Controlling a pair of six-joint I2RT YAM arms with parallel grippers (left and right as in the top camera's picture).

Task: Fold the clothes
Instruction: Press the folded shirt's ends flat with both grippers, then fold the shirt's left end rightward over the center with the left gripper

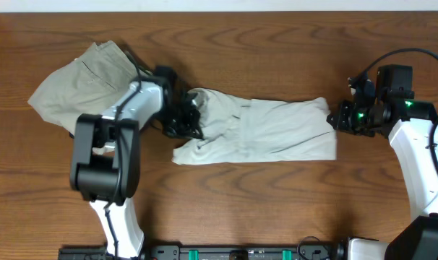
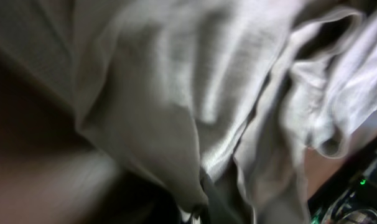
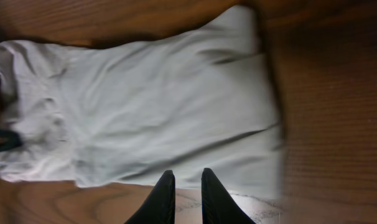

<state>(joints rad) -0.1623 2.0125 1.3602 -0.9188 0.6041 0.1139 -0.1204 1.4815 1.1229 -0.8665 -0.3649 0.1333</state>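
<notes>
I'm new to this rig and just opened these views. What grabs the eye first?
A pale T-shirt lies stretched across the middle of the table, the left gripper shut on its bunched left end and the right gripper at its right edge. A greyish-beige garment lies roughly folded at the far left, partly under the left arm.

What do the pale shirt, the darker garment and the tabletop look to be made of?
T-shirt: thin soft knit, probably cotton, matte; fine wrinkles. Darker garment: heavier woven cloth, likely; stitched seams. Table: wood or wood-look laminate; visible grain.
</notes>
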